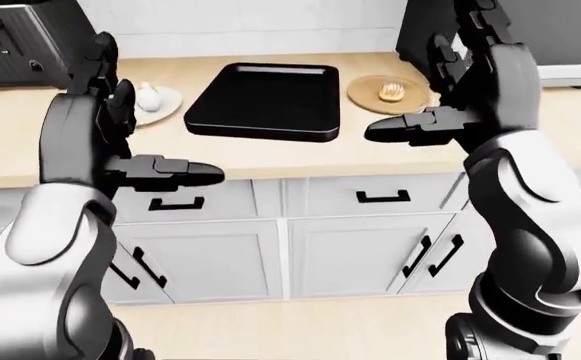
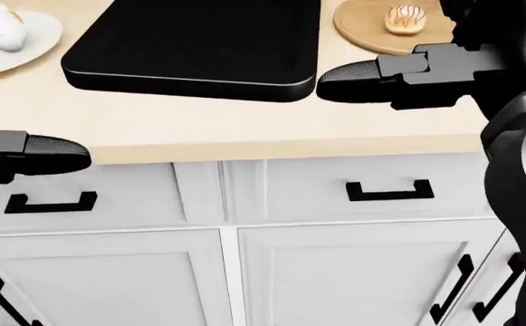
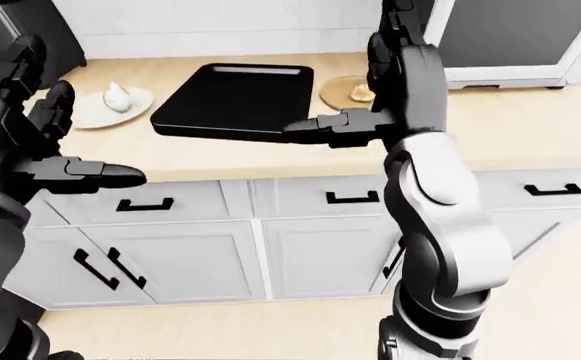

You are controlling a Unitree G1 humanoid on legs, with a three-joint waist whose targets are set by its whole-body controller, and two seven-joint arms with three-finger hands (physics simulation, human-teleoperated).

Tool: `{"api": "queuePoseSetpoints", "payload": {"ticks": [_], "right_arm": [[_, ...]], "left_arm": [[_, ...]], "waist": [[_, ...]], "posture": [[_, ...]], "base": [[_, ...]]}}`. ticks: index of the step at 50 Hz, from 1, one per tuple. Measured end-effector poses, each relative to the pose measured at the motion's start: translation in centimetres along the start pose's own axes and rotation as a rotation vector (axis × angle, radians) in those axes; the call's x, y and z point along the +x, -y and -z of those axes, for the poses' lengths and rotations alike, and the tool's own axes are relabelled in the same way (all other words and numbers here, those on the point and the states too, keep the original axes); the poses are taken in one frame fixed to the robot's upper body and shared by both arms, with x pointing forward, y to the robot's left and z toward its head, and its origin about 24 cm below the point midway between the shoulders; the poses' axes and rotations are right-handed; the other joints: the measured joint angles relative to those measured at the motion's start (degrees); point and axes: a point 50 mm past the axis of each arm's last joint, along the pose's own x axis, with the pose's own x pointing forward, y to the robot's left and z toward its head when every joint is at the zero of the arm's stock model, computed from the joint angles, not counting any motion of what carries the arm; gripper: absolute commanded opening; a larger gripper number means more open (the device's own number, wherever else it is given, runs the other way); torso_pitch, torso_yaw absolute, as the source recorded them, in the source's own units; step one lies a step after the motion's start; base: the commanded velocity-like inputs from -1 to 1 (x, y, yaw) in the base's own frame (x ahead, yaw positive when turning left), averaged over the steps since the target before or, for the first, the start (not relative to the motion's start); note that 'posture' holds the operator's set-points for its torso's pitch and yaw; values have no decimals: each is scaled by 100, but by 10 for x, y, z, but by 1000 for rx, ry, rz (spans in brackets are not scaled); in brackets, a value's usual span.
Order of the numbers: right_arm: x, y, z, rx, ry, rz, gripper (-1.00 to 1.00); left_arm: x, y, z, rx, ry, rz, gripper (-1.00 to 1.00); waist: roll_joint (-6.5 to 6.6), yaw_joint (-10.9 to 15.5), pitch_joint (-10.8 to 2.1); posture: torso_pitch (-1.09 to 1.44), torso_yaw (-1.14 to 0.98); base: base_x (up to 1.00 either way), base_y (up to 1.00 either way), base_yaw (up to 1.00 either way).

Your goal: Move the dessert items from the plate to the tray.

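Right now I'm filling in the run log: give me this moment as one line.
phase: approach | left hand: open, empty | right hand: open, empty | black rectangular tray: empty | glazed pastry: on round wooden plate | white dessert: on white plate

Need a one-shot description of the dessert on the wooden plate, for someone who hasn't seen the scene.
On the wood countertop, find the black tray. To its right in the left-eye view sits a round wooden plate; the glazed pastry on it has white drizzle, unlike the plain white piece left of the tray.

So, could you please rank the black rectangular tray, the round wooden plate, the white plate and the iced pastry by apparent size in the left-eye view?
1. Black rectangular tray.
2. Round wooden plate, though the right hand hides its edge.
3. White plate, partly hidden by the left hand, so ranks 2 and 3 are unsure.
4. Iced pastry.
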Motion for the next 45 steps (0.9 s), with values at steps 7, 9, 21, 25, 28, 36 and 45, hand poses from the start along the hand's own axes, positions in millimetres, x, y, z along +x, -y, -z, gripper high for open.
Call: {"api": "queuePoseSetpoints", "payload": {"ticks": [7, 9, 21, 25, 28, 36, 45], "right_arm": [[-2, -6, 2, 6, -4, -30, 100], [-1, -8, 5, 3, -26, -43, 100], [-1, -5, 0, 0, 3, -33, 100], [-1, -6, 3, -1, -14, -40, 100], [-3, -5, -4, -2, 17, -38, 100], [-4, -5, -5, -2, 21, -30, 100], [-4, -10, -4, 2, 10, -67, 100]], "left_arm": [[0, -4, 3, 3, -8, -27, 100], [1, -5, 7, 2, -35, -33, 100], [-1, -3, 2, 7, -4, -25, 100], [1, -3, 5, 7, -26, -20, 100], [-2, -3, -1, 10, 3, -21, 100], [-2, -2, -2, 10, 8, -11, 100], [-3, -7, -1, 13, -2, -44, 100]], "waist": [[205, -75, 52], [123, -14, 19], [95, 52, -60], [162, 69, -86], [216, 47, -102], [323, 5, -44], [235, 93, -39]], "posture": [[0, 0], [0, 0], [0, 0], [0, 0], [0, 0], [0, 0], [0, 0]], "base": [[0, 0, 0], [0, 0, 0], [2, 0, 0], [12, 0, 0], [14, 0, 0], [14, 0, 0], [14, 0, 0]]}}
